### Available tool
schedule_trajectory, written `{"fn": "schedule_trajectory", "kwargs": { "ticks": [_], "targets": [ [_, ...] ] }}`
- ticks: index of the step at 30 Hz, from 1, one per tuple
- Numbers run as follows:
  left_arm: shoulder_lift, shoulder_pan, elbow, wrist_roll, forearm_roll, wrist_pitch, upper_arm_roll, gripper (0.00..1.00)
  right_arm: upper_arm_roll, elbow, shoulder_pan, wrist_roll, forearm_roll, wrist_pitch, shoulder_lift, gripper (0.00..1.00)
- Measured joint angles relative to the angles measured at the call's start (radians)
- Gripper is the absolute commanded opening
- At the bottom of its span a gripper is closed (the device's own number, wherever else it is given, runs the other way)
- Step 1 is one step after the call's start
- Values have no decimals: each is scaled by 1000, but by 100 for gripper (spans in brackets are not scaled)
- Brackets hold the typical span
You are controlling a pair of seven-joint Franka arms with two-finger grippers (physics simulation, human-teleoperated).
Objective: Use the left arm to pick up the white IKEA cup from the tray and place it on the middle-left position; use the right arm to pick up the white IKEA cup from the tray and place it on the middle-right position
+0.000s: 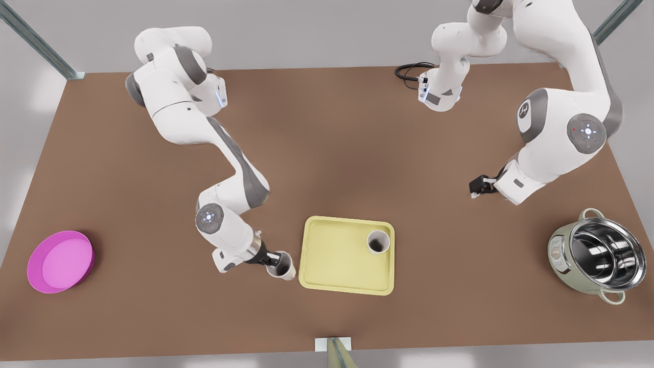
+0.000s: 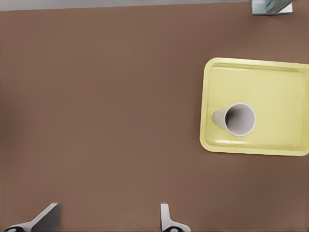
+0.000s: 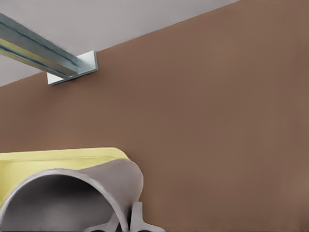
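The right gripper (image 1: 276,260) is at the front view's left, its fingers clamped on the rim of a white cup (image 1: 285,270). From the right wrist view, one finger seems to sit against the cup's outer wall, with the open mouth just beside it. The cup is off the tray (image 1: 332,255) and just beside its edge, over bare brown table (image 1: 327,128). I can't tell whether its base touches the surface or hangs a little above it, and it looks slightly tilted in the grip.

I'd say the step in hand is setting this cup down on the middle-right position (image 1: 265,294), the plain patch of tabletop further to the front view's left, away from the tray. To do it well, the arm should bring the cup upright and lower it straight until the base rests flat. The fingers should part only then, and the gripper should lift straight up so the rim isn't dragged. It's also worth keeping clear of the tray's raised rim, as a nudge could tip the cup.

The second cup (image 1: 378,241) stands upright in the tray, in the corner nearest the other arm. The left gripper (image 1: 477,188) waits there, fingers spread and empty, well apart from the tray. A magenta bowl (image 1: 60,261) and a steel pot (image 1: 598,255) sit at the table's far ends, out of the way.
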Motion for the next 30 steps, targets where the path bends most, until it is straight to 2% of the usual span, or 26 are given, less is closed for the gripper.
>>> {"fn": "schedule_trajectory", "kwargs": {
  "ticks": [2,6,13,14,15,16,17,20,24,30],
  "targets": [
    [2,-22,-8,-3,0,-21,-5,100,2,0,-75,-44,-42,-60,-4,0],
    [84,-196,19,-46,1,-34,-7,100,1,0,-151,-149,-81,-129,29,0],
    [171,-182,24,-104,36,41,0,100,0,0,-173,-306,-96,-177,90,0],
    [192,-193,25,-111,39,54,-2,100,-1,0,-175,-323,-99,-181,91,59],
    [212,-210,26,-120,42,71,-4,100,1,0,-185,-335,-105,-186,92,83],
    [237,-225,27,-131,43,90,-5,100,2,0,-194,-343,-113,-193,92,93],
    [263,-237,29,-141,43,117,-6,100,4,0,-201,-347,-125,-198,92,97],
    [342,-246,37,-170,45,218,-2,100,5,0,-208,-368,-130,-209,91,98],
    [460,-250,144,-210,49,324,1,100,6,1,-210,-405,-96,-213,90,100],
    [481,-255,83,-258,77,400,0,100,11,2,-210,-462,-51,-246,17,100]
  ]
}}
